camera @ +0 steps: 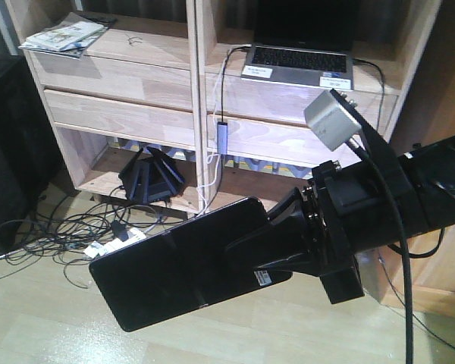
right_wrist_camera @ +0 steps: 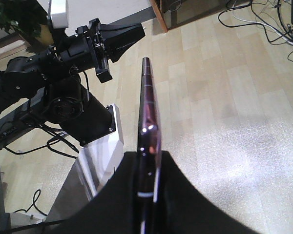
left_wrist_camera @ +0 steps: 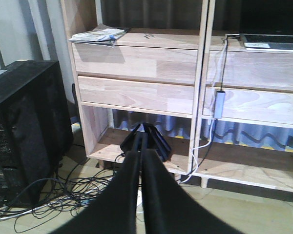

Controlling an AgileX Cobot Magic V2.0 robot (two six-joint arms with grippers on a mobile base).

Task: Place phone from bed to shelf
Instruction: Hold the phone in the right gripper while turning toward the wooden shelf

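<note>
My right gripper (camera: 267,250) is shut on one end of the glossy black phone (camera: 174,265), which it holds in the air above the floor in front of the light wooden shelf (camera: 121,114). In the right wrist view the phone (right_wrist_camera: 147,112) stands edge-on between the pads of that gripper (right_wrist_camera: 149,158), its pinkish edge showing. My left gripper (left_wrist_camera: 139,158) is shut on nothing and points at the shelf (left_wrist_camera: 136,61). The bed is out of view.
A silver laptop (camera: 299,61) and magazines (camera: 64,34) lie on the upper shelf board. A black angular device (camera: 152,176) sits on the lowest board, with tangled cables (camera: 76,227) on the floor. A black computer tower (left_wrist_camera: 24,122) stands left of the shelf.
</note>
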